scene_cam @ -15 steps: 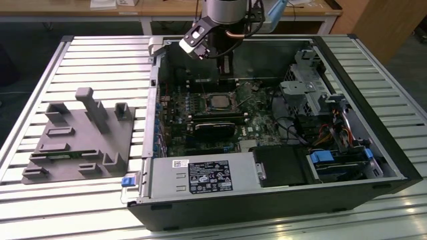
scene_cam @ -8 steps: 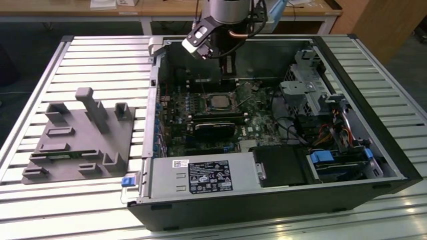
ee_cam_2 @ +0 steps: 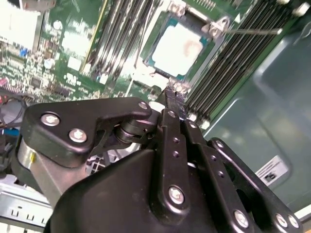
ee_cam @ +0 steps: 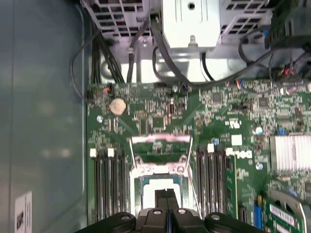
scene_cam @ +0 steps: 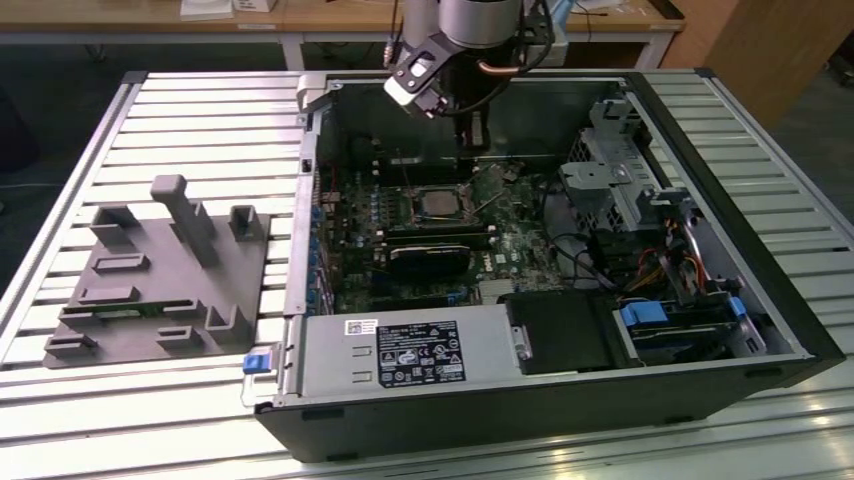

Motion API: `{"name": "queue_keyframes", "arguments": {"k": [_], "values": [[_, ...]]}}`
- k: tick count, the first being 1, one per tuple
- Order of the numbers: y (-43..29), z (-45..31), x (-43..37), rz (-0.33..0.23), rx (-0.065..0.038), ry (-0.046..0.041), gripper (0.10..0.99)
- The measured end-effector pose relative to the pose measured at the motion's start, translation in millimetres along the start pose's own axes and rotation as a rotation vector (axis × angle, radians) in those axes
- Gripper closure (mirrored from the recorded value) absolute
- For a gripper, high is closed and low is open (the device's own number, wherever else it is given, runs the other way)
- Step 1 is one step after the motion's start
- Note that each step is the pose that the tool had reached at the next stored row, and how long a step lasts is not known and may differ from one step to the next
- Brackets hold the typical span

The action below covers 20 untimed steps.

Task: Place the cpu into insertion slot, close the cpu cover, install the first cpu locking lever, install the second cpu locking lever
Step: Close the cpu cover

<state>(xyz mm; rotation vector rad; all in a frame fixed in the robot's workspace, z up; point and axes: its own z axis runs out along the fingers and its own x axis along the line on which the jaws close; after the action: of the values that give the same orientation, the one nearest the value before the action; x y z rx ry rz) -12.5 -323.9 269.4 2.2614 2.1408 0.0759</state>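
Close over the green circuit board (ee_cam: 218, 116), we are seeing the black pincer (ee_cam: 166, 194) hanging with its fingers (ee_cam: 160, 200) pressed together, gripping nothing. Just past its tips, the small square silvery-tan cpu (ee_cam_2: 177, 47) is lying in the metal-rimmed square insertion slot (ee_cam_2: 148, 56). Farther on, the thin silvery cpu cover (ee_cam: 160, 139) is standing flipped open.

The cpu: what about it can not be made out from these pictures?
1. First wrist view: the fingers hide one edge of the cpu.
2. Second wrist view: glare whitens its face, so surface marks are lost.
3. Exterior view: too small to tell whether it lies flat in the insertion slot.
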Motion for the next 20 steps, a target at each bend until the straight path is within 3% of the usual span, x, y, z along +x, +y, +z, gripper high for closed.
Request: {"name": "queue_keyframes", "arguments": {"k": [20], "values": [[56.8, 3.1, 3.1, 0.0, 0.0, 0.0, 0.98]]}}
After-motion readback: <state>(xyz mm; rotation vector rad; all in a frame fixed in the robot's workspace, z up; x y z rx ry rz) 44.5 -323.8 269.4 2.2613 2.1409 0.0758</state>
